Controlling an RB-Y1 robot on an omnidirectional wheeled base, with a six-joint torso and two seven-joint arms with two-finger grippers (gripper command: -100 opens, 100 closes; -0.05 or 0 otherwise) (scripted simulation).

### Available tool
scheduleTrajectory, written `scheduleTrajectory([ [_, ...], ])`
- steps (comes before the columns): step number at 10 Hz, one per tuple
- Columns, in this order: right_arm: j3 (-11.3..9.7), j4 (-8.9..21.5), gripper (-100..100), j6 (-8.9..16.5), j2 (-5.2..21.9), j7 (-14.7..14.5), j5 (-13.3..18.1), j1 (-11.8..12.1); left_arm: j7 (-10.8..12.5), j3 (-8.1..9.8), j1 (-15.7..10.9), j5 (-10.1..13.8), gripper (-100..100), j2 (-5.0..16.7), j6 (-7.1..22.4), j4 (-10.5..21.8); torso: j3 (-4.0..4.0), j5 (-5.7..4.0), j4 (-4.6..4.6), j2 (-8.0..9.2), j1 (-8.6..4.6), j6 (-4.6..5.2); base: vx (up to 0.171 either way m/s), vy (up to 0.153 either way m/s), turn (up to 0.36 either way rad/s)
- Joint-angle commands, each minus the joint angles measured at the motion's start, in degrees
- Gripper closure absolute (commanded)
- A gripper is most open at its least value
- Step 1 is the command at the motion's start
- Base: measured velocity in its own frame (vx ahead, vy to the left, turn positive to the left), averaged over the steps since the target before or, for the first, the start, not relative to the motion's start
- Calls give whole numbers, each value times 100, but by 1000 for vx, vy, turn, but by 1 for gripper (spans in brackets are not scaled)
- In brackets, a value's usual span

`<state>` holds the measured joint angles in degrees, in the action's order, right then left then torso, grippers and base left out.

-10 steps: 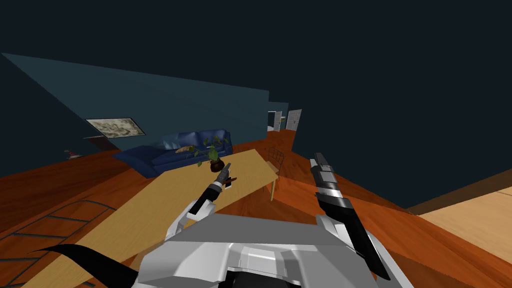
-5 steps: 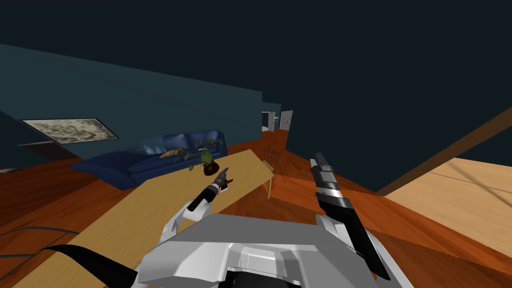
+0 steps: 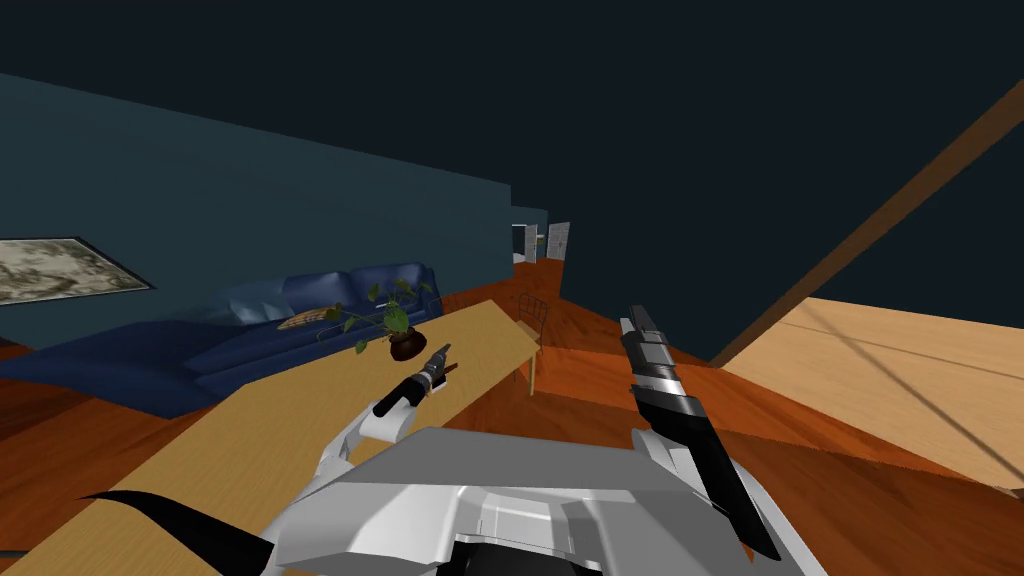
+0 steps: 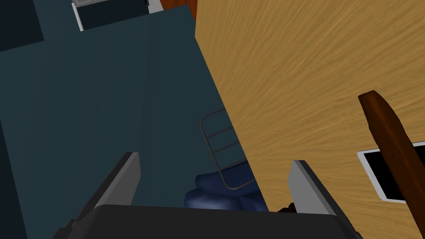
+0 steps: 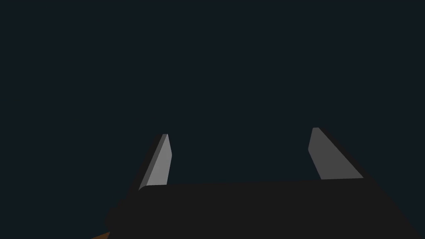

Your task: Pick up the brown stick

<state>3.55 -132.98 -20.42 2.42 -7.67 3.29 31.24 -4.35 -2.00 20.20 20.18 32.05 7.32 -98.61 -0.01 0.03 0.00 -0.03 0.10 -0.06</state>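
Head view, from the left: a framed picture [image 3: 60, 270] hangs on the dark teal wall, and a blue sofa [image 3: 250, 320] stands below it. In front of the sofa runs a long wooden desk [image 3: 280, 430] with a potted plant [image 3: 400, 340] near its far end. The left tool [image 3: 440, 352] reaches out over the desk just beside the plant's pot. Left wrist view shows its fingers [image 4: 128, 174] spread apart with nothing between them. The brown stick [image 4: 388, 137] lies on the desk outside that gap, beyond one finger, crossing a white-edged tablet [image 4: 373, 166] with a black screen. A wire-backed chair [image 3: 530, 310] stands at the desk's far end. Further right, the right tool [image 3: 632, 318] is held up away from the desk over the red-brown floor [image 3: 600, 380] — released, fingers apart and empty.
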Motion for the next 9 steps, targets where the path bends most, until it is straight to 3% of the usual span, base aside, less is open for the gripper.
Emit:
scheduleTrajectory([
  [1,0,0,0,0,0,0,0,0,17,-29,-44,59,-100,68,15,196,0,0,0,0,0,0,-3,6,25],
  [2,0,0,0,0,0,0,0,0,65,2,-105,292,-100,215,298,391,-1,-1,0,-1,-2,-2,-5,0,-256],
  [3,-1,0,0,0,0,0,0,-1,65,2,-105,292,-100,215,298,517,-1,-1,0,-3,-3,6,-5,15,-135],
  [4,0,0,0,0,0,0,0,0,118,38,-166,531,-100,355,524,819,-1,0,-1,-2,0,-1,-4,13,-245],
  [5,0,0,0,0,0,0,0,-1,118,38,-166,531,-100,355,581,847,0,-1,0,-1,2,3,-3,18,-122],
  [6,0,0,0,0,0,0,0,0,178,77,-227,775,-100,488,825,1046,-1,1,0,-2,2,0,-1,11,-263],
  [7,0,0,0,0,0,0,0,-1,178,77,-227,775,-100,488,863,1186,-2,0,0,-4,1,4,2,16,-115],
  [8,0,0,0,0,0,0,0,1,244,120,-288,1023,-100,613,1041,1443,-2,0,-1,-4,1,-2,6,11,-234],
  [9,0,0,0,0,0,0,0,0,244,120,-288,1023,-100,613,1143,1533,-2,-1,-1,-4,1,2,2,16,-124],
])
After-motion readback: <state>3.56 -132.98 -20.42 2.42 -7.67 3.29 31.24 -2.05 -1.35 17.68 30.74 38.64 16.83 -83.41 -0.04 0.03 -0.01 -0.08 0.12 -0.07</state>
